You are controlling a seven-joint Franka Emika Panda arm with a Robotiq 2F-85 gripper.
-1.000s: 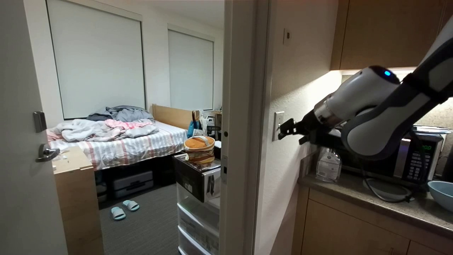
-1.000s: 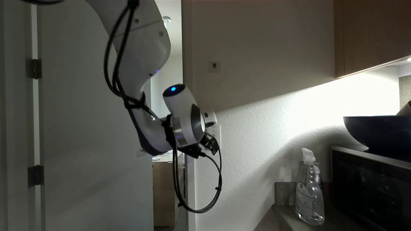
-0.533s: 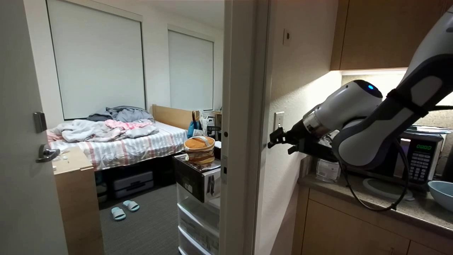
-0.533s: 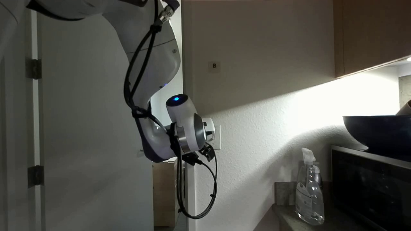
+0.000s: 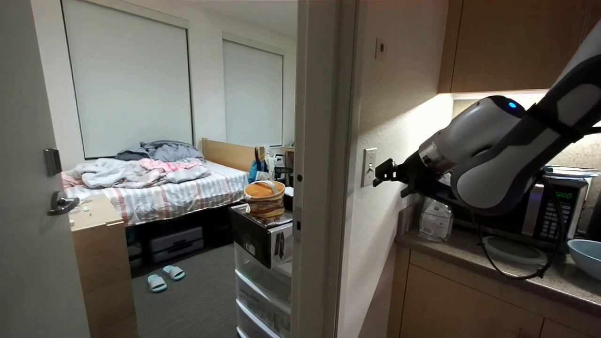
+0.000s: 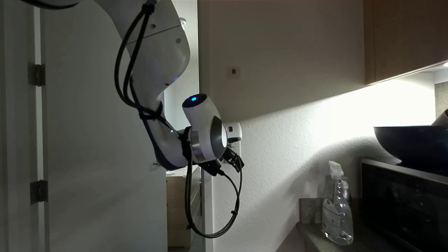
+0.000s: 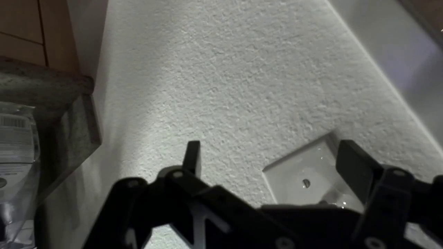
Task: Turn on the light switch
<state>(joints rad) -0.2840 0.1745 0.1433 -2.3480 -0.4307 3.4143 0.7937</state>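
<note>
Probably stiff but light to flick, the white light switch (image 5: 368, 167) needs a nudge mid-plate, not a grasp; the gripper (image 7: 270, 155) stands spread, holding nothing.

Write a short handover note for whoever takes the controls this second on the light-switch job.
Gripper: the black two-finger gripper is open and holds nothing; contact with the plate can't be judged.
Job's thing: the small white upright rectangular light-switch plate is on the white textured wall beside the grey door frame; the gripper partly hides it in the wrist view.
Done: gripper is close to the plate; no flip can be confirmed.
Left: probably check the switch, press it on if off, then back away.
</note>
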